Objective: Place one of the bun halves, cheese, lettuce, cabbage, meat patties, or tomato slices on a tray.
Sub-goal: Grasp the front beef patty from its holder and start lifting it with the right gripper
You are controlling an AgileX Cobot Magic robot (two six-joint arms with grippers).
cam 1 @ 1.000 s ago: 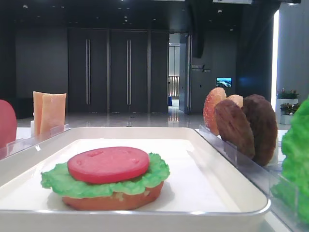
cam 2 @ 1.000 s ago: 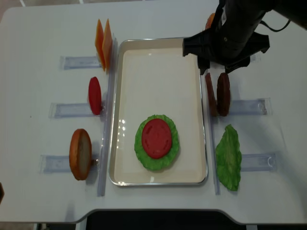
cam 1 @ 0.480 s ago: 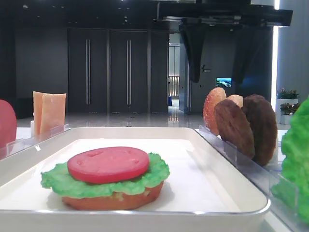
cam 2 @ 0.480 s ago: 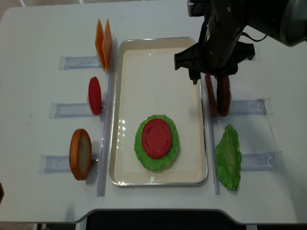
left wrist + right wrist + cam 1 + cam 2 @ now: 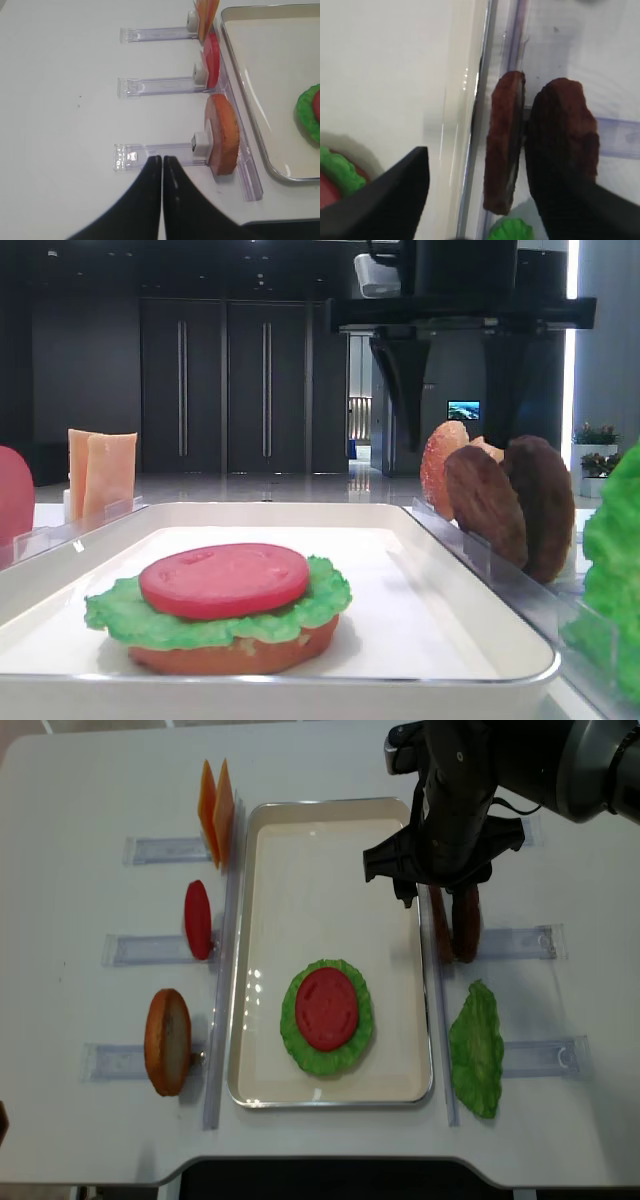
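Note:
Two dark brown meat patties (image 5: 465, 925) (image 5: 505, 145) stand on edge in a clear holder just right of the white tray (image 5: 330, 830). My right gripper (image 5: 440, 898) (image 5: 487, 170) hangs open right above them, one finger over the tray rim, the other over the outer patty (image 5: 562, 130). On the tray lies a stack of bun half, lettuce (image 5: 350, 1045) and tomato slice (image 5: 326, 1008). Left of the tray stand cheese (image 5: 215, 810), a tomato slice (image 5: 197, 918) and a bun half (image 5: 168, 1040). My left gripper (image 5: 162, 159) is shut and empty beside that bun half (image 5: 222, 135). No cabbage is in view.
A loose lettuce leaf (image 5: 476, 1050) lies right of the tray, below the patties. Another bun half (image 5: 440, 455) stands behind the patties. Clear plastic holder strips (image 5: 150, 950) lie on the white table on both sides of the tray.
The right arm has come forward from the tray's far end and lowered, so its open fingers now sit over the patties. The left gripper has not moved.

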